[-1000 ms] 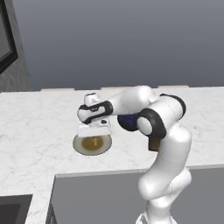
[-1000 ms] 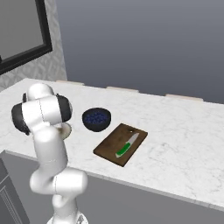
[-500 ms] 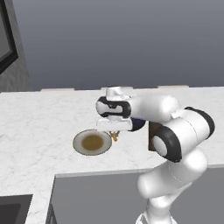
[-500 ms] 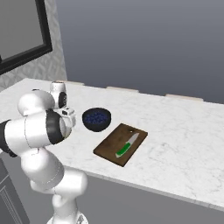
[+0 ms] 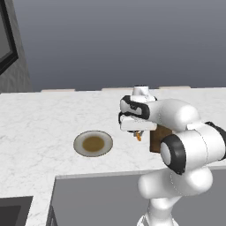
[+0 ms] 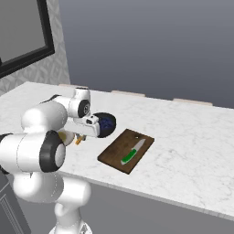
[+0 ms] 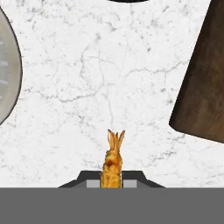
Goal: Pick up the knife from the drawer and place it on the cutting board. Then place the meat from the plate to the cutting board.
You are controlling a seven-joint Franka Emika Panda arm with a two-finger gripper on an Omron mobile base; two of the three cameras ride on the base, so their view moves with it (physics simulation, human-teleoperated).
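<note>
My gripper (image 5: 138, 133) is shut on the meat (image 5: 138, 136), a small orange-brown piece that hangs above the bare marble between plate and cutting board. In the hand view the meat (image 7: 112, 162) sticks up between my gripper (image 7: 112, 180) tips. The beige plate (image 5: 93, 143) lies to its left with nothing on it. The dark-brown cutting board (image 6: 119, 150) lies to its right and carries the green-handled knife (image 6: 132, 152). In the hand view, the board (image 7: 203, 87) is at the right and the plate's rim (image 7: 6, 74) at the left edge. I cannot tell whether the grey panel (image 5: 97, 198) under the counter edge is the drawer.
A dark bowl (image 6: 106, 124) with blue contents stands on the counter just behind my hand, left of the board. The marble counter (image 6: 192, 137) stretches on to the right of the board. A dark-framed window (image 6: 27, 36) is on the left wall.
My arm has swung right from above the plate toward the cutting board, with the meat carried along. The plate, board and knife have stayed put.
</note>
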